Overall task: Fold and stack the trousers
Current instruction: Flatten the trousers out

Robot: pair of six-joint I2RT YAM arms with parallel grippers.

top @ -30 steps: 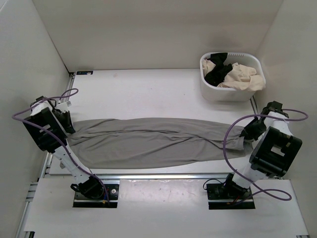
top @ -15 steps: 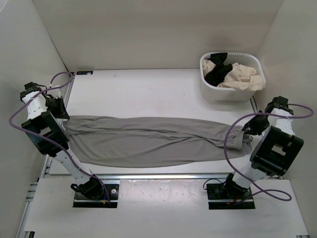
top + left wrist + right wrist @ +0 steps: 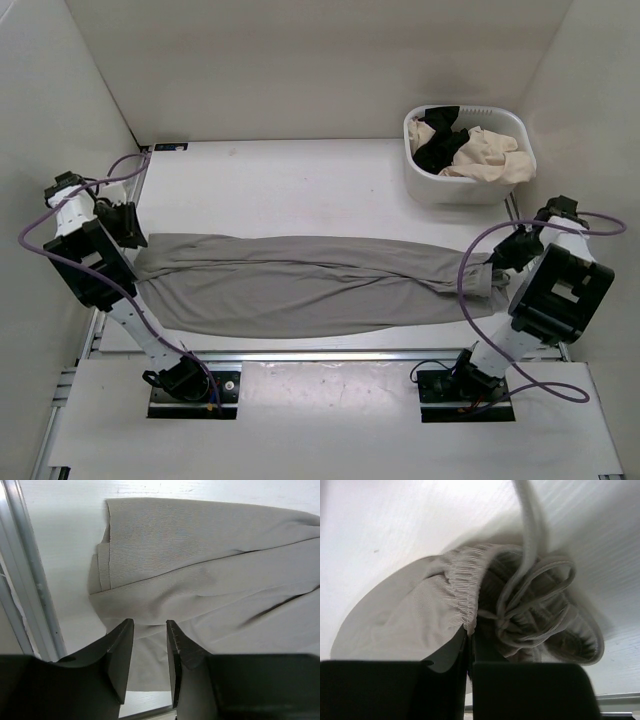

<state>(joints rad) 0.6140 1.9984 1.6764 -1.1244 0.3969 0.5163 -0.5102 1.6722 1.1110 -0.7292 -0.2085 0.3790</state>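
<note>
Trousers [image 3: 310, 290] flat across white table [image 3: 300, 185] (plain white walls [image 3: 320, 70])

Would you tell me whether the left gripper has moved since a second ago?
Yes. The left gripper shifted along the side rail toward the table's far edge.

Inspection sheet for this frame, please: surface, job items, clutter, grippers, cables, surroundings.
Surface: white table, faint scuffs.
Job's things: grey trousers stretched out flat, drawstring waist at right.
Clutter: white basket far right, holding black garment and beige garment.
Grippers: left gripper open over leg hems; right gripper shut on waistband.
Cables: purple cables loop off both arms.
Surroundings: white enclosure walls; nothing else seen.
</note>
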